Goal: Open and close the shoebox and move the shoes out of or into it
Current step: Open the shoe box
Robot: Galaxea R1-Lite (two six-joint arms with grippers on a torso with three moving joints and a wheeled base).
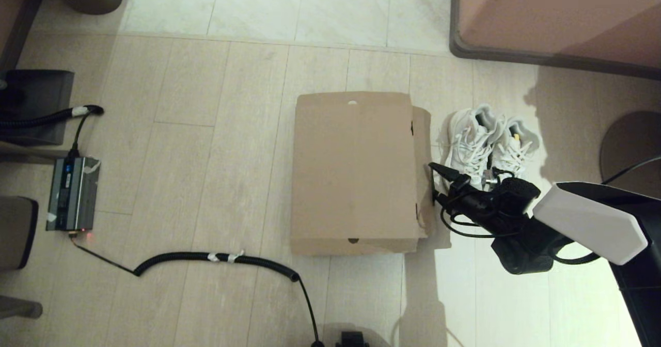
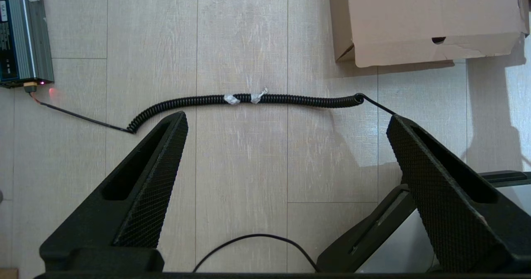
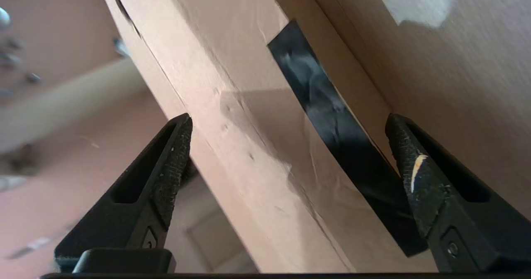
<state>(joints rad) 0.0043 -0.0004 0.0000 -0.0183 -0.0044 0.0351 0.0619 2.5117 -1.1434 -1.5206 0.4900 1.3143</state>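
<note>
Reaching in low from the right, my right hand [image 1: 435, 184] sits at the right-hand side of the shoebox [image 1: 353, 171], its fingers [image 3: 174, 162] spread apart with the edge of the lid flap between them; I cannot tell whether either pad is touching the cardboard. From my right wrist the flap runs diagonally between the two fingers, and a strip of black tape [image 3: 332, 117] lies on it close to the far finger. The shoebox lies closed on the floor [image 1: 217, 156], roughly in the middle of my head view, with a small notch at its far edge and another at its near edge. The shoes [image 1: 488, 143] stand side by side on the floor just to the right of the box, outside it, toes pointing toward me, a little beyond my right hand. My left hand [image 2: 286, 123] hangs above the floor with its fingers wide apart, holding nothing; it does not show in my head view. Below it a coiled black cable [image 2: 249, 100] stretches across the floorboards, running to a grey electronics unit [image 1: 72, 192] with a small red light, well to the left of the box.
</note>
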